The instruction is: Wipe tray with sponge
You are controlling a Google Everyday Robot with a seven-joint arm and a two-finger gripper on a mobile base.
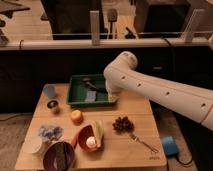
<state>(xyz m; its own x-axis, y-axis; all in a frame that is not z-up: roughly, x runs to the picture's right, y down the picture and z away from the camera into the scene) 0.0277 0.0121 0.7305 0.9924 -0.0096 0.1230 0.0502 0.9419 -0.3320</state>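
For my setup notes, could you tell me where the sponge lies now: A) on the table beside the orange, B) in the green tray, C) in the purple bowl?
B: the grey-blue sponge lies flat inside the green tray, with the claw high over the tray's right end.

Your gripper [113, 98] is hanging at the tray's [76, 90] right edge; the sponge [91, 96] is lying mid-tray, near the table's [142, 116] back edge.

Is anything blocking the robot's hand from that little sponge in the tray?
Nothing visible does. The gripper hangs at the right end of the tray, and the sponge lies on its floor below. A dark object sits farther back, off that line.
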